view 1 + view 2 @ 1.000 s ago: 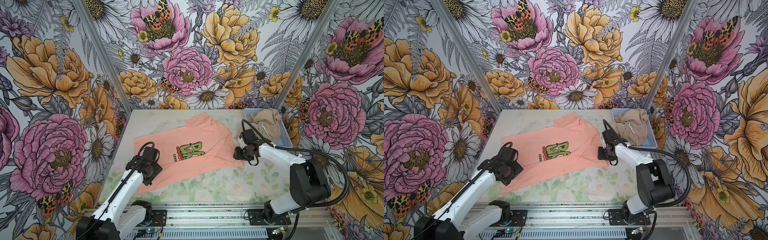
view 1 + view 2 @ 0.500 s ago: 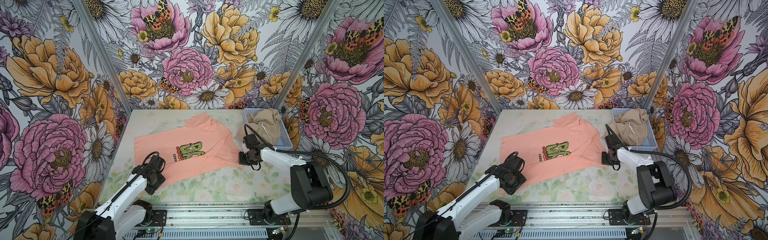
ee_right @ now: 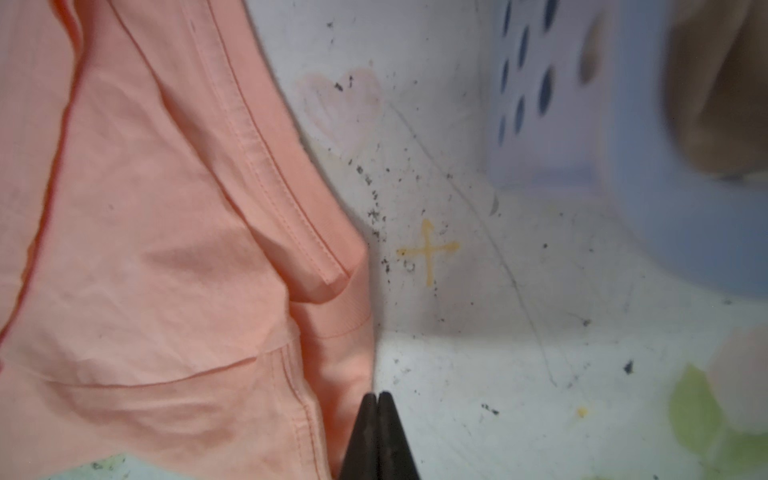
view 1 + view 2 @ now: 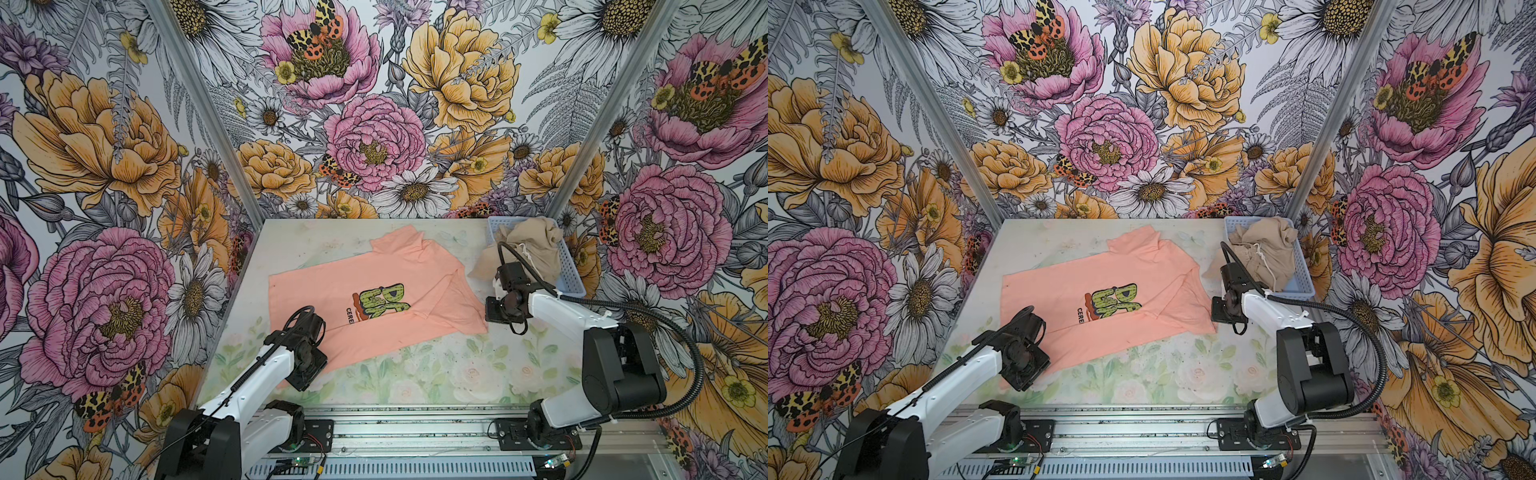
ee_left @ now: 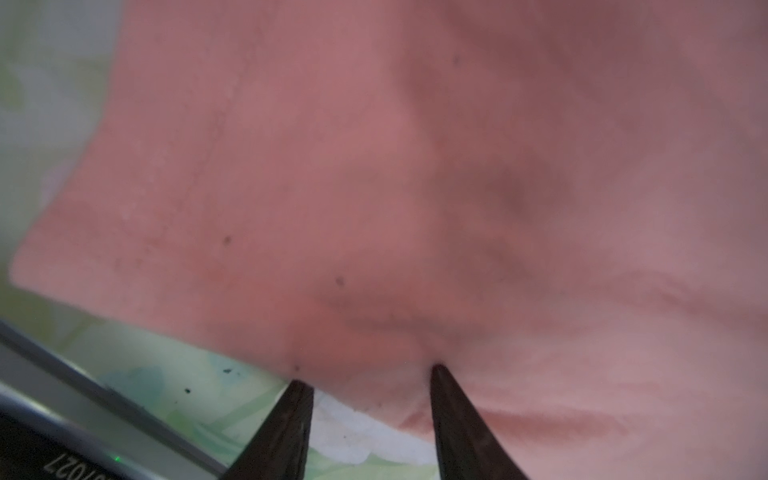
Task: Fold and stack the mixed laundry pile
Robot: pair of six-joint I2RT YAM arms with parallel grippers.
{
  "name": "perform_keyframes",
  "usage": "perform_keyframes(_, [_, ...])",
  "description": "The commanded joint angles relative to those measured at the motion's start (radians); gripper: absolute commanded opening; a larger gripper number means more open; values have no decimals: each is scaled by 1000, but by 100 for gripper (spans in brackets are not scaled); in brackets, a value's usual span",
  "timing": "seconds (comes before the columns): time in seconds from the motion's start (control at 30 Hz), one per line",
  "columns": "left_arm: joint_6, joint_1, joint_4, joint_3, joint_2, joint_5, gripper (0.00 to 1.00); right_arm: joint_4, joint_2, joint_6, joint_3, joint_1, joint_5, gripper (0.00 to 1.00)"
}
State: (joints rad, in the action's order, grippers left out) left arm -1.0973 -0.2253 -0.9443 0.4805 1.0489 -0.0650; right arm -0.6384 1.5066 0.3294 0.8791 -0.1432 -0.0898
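Floral-print table (image 4: 415,374) holds the peach T-shirt (image 4: 316,291) spread flat, print up. The beige shorts (image 4: 536,245) sit bunched in the basket (image 4: 569,278). Both arms have dropped to the shirt's near corners — left gripper (image 5: 370,376) half-spread, straddling the hem, narrowing; right gripper (image 3: 377,395) pressed together at the hem edge, can't tell if cloth's caught. Prob. setting up the 1st fold.

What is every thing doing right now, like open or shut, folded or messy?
T-shirt: spread out on the table, print up, wrinkled on one side.
shorts: crumpled in the basket, spilling over its edge.
basket: upright, holding the shorts.
left gripper: open, tips at the T-shirt's near edge.
right gripper: shut, tips beside the T-shirt's edge, no cloth seen between them.
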Motion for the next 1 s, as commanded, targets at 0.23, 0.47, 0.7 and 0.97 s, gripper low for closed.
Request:
perform_keyframes(0.23, [21,43,42,-10,2,31,44,29,-83,31,-67,-1,-195,42])
perform_keyframes(0.47, [19,67,45,-10,7,28,41,40,-84,24,-102,-3,-216,44])
perform_keyframes(0.7, [43,120,42,-9,18,16,40,63,-68,24,-103,-14,-229,47])
perform_keyframes(0.97, [51,138,42,-5,37,2,37,54,-73,17,-107,-7,-165,0])
